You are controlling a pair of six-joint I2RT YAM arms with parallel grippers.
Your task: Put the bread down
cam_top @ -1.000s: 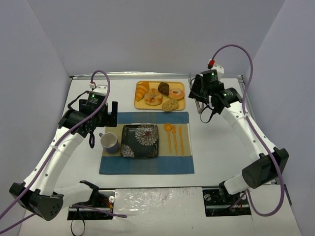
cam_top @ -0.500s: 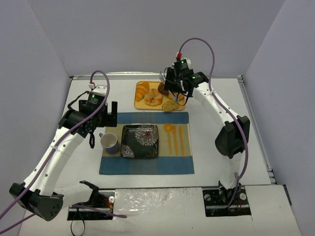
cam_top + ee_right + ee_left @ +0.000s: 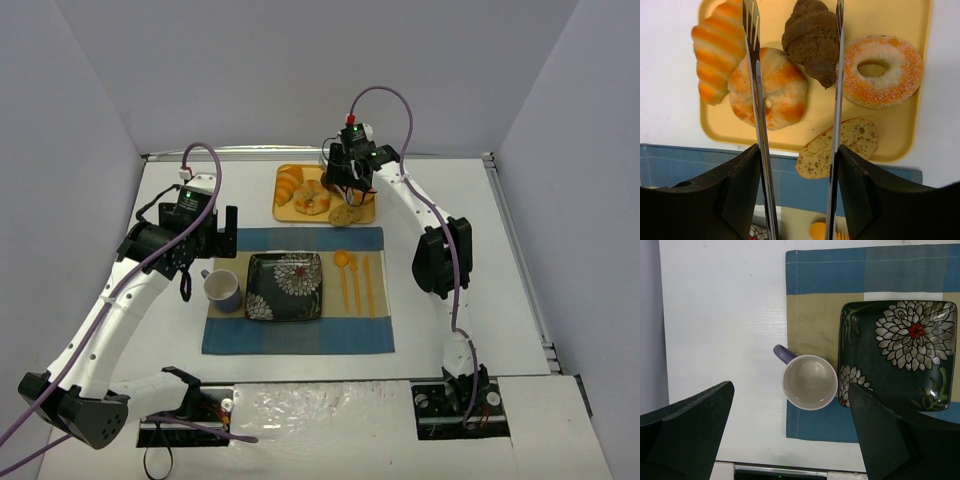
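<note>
The right gripper [image 3: 341, 186] held metal tongs over the yellow tray [image 3: 905, 130] at the overhead frame's upper centre. On it lay one croissant [image 3: 715, 50], one round bun [image 3: 782, 90], one brown croissant [image 3: 810, 40], one sugared doughnut [image 3: 895, 85] and one bread slice [image 3: 857, 137]. The slice looked light and stiff, so pinching across its short width seemed safest. The left gripper [image 3: 791, 386], spread, hovered above one cup [image 3: 809, 381] beside one floral plate [image 3: 900, 355].

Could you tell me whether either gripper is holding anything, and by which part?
Metal tongs are held by their arms. The right gripper is closed on them above the tray, not on any pastry; the left gripper is open above the mug.
</note>
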